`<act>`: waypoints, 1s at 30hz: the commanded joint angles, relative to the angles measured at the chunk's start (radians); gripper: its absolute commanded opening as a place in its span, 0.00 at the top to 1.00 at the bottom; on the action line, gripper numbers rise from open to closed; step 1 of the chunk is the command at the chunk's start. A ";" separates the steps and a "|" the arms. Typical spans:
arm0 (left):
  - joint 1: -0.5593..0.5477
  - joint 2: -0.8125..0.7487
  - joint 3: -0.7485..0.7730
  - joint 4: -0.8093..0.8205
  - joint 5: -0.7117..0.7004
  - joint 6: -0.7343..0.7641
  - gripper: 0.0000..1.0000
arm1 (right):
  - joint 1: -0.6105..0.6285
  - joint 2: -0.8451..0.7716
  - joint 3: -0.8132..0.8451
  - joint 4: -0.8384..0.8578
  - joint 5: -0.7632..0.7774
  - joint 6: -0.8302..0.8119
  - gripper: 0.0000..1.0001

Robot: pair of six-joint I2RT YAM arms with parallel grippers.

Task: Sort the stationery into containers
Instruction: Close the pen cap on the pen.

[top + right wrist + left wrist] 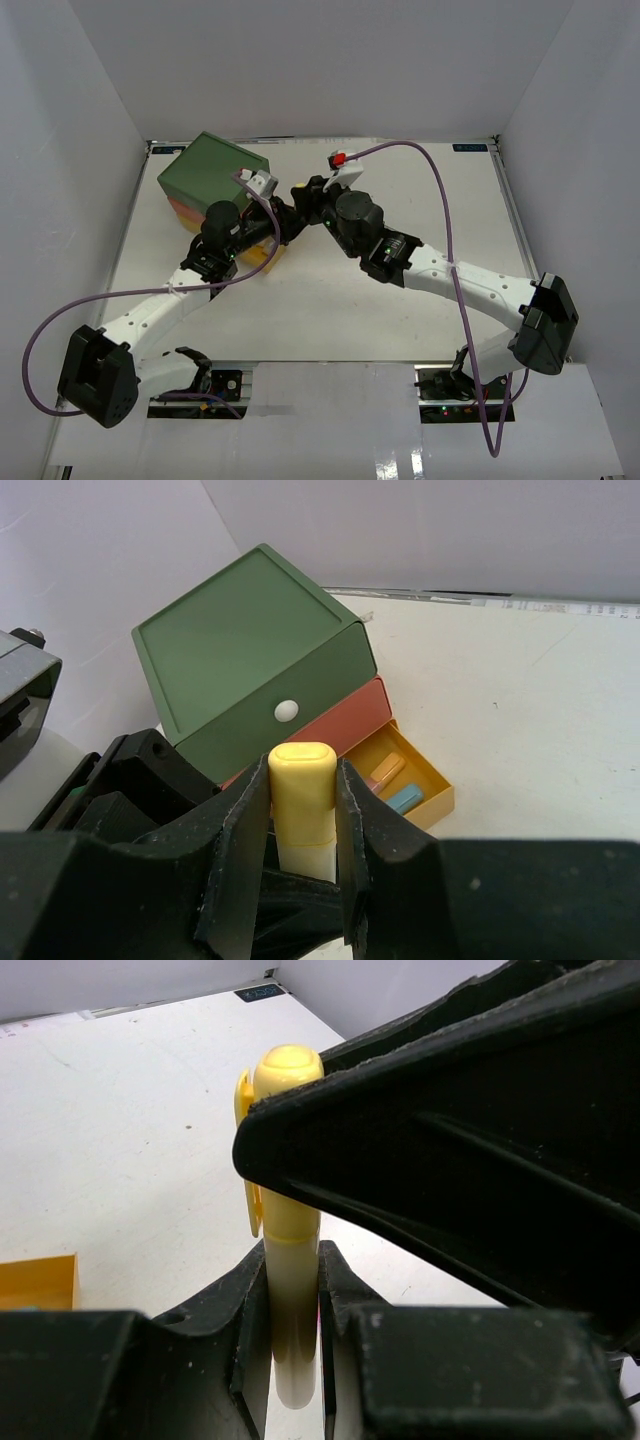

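Note:
A yellow marker (290,1260) stands upright between both grippers above the table. My left gripper (292,1295) is shut on its pale lower barrel. My right gripper (303,810) is shut on its yellow cap (302,780). The two grippers meet just right of the chest (215,170) in the top view, the left gripper (280,228) below the right gripper (302,205). The chest has a green top drawer (250,650) with a white knob (286,710) and a shut orange-red drawer (350,720). Its yellow bottom drawer (432,802) is pulled open and holds an orange marker (386,770) and a blue one (405,800).
White walls enclose the table on three sides. The chest stands at the back left. Purple cables loop from both arms over the table. The right gripper's black body (480,1160) fills much of the left wrist view.

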 commanded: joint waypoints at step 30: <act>0.011 0.057 0.250 0.289 -0.109 0.026 1.00 | 0.033 -0.003 -0.156 -0.234 -0.144 0.099 0.92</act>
